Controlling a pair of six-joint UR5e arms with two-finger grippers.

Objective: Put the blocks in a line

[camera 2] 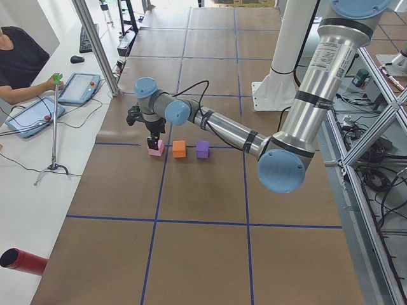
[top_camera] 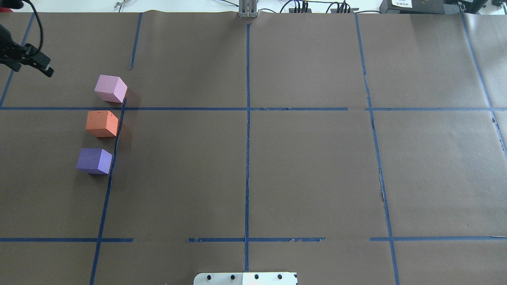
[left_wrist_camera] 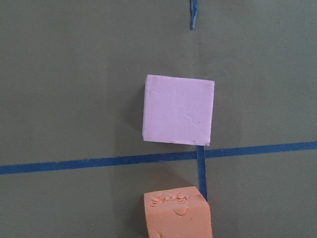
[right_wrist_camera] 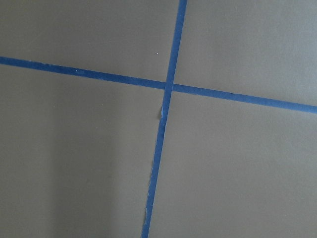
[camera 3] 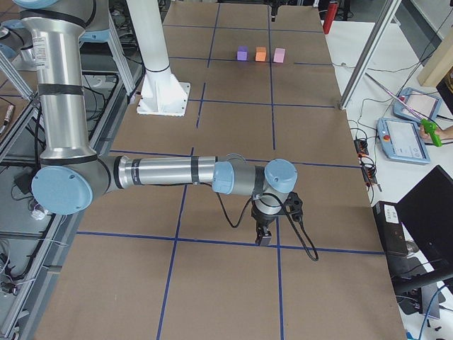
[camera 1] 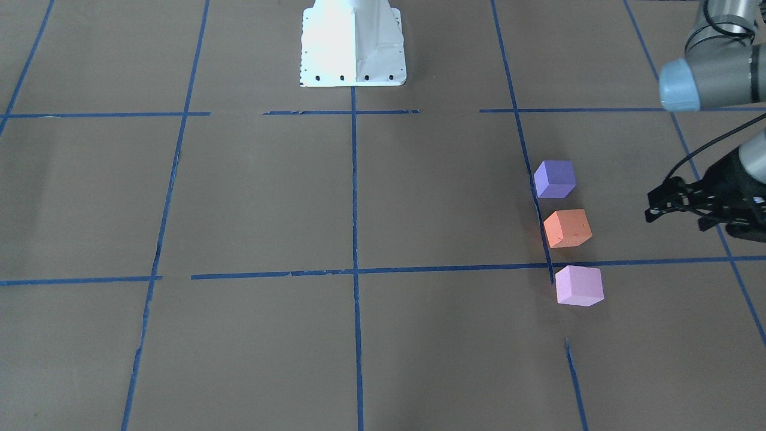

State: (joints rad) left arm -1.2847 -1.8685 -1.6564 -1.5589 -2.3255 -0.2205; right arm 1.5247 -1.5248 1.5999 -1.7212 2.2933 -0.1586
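Note:
Three foam cubes stand in a row along a blue tape line, small gaps between them: the purple block (camera 1: 555, 178), the orange block (camera 1: 567, 228) and the pink-lilac block (camera 1: 578, 285). In the overhead view they lie at the left: pink (top_camera: 111, 88), orange (top_camera: 101, 123), purple (top_camera: 94, 160). My left gripper (camera 1: 651, 205) hangs off to the side of the row, looks open and holds nothing; it also shows in the overhead view (top_camera: 45, 67). The left wrist view shows the pink block (left_wrist_camera: 178, 110) and the orange block's top (left_wrist_camera: 177, 214). My right gripper (camera 3: 263, 237) is far away over bare paper; it holds nothing, but I cannot tell whether it is open.
Brown paper with a grid of blue tape (top_camera: 247, 118) covers the table. The robot's white base (camera 1: 353, 42) stands at the table's robot side. A tablet (camera 2: 79, 88) and a thin stand (camera 2: 54, 127) are beside the table, and a red cylinder (camera 2: 22, 262) lies near its corner.

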